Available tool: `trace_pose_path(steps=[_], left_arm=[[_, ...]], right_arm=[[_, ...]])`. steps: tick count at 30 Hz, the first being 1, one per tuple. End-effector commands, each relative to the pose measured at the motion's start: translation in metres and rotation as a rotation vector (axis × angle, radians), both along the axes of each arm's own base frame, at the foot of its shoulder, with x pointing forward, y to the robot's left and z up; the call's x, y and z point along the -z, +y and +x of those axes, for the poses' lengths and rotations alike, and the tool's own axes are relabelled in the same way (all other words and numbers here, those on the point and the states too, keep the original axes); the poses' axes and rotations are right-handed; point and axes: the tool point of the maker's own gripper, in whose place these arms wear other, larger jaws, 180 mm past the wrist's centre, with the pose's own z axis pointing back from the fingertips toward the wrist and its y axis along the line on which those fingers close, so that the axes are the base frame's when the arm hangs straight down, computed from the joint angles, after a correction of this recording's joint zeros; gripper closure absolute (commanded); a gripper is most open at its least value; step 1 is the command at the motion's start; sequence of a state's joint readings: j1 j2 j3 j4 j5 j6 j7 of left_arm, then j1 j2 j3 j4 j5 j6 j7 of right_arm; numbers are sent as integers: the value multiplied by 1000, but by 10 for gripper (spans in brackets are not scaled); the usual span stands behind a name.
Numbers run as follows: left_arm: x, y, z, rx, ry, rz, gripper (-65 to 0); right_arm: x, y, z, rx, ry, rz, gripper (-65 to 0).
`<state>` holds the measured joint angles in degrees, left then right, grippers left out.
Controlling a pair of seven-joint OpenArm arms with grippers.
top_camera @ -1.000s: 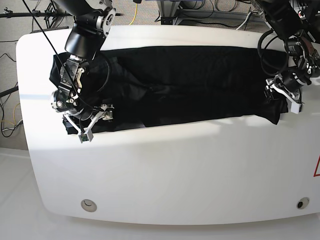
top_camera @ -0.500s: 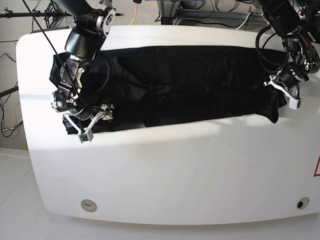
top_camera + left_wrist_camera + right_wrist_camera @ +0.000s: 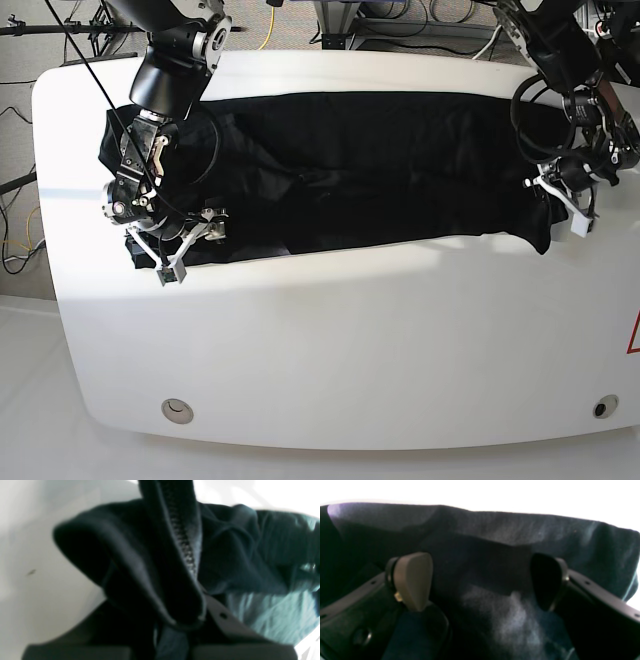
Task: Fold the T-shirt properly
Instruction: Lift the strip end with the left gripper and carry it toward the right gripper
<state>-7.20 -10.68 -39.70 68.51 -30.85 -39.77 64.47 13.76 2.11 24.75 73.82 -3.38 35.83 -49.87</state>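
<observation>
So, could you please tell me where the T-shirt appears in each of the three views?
Base: T-shirt spread across the table's far half.
Left wrist: a bunched fold pinched at centre, table at left.
Right wrist: fills the frame behind the open right gripper.
Shared landmark: the white table.

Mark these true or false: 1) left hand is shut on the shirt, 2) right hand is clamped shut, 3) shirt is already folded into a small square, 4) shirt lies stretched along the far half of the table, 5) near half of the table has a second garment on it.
1) True. The left hand is shut on a bunched edge of the T-shirt; the left wrist view shows fabric pinched in it.
2) False. The right hand is open, fingers apart over the cloth.
3) False. It is spread out long, wrinkled, not yet a compact fold.
4) True. It runs side to side on the far part of the table.
5) False. Only bare white surface shows there.
</observation>
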Motion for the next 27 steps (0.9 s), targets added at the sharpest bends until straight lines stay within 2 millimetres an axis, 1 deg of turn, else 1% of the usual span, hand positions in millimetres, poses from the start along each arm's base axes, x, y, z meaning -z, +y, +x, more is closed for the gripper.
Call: trace_pose_path(steps=[1,5,9,12,16,17,22,25,26,27], left_arm=[[-8,-20,15,29,-22,-34,0],[-9,-40,23,46,-31,-73,0],[-8,-66,29,62,-43,-123,0],[-6,-82,30,72,-44,-156,0],[-5,-107,31,127,-39,-170,0],[-6,-109,31,134,-42,-169,0],[-32,-112,40,171,-110,-103,0],[-50,-104,43,167,-151,-52,0],[-59,-100,46,163,-178,-28,0],[-65,-98,47,160,-195,-12,0]], right_arm=[[11,-1,-13,-8,77,-16,-591],[11,-1,-13,-8,77,-16,-591],[11,-1,-13,-7,77,-14,-591],[11,-1,-13,-7,77,-14,-591],[11,-1,-13,-5,77,-15,-591],[11,-1,-13,-5,77,-15,-591],[12,0,-14,-6,80,-13,-591],[12,0,-14,-6,80,-13,-591],[12,0,-14,-6,81,-13,-591],[12,0,-14,-6,83,-12,-591]])
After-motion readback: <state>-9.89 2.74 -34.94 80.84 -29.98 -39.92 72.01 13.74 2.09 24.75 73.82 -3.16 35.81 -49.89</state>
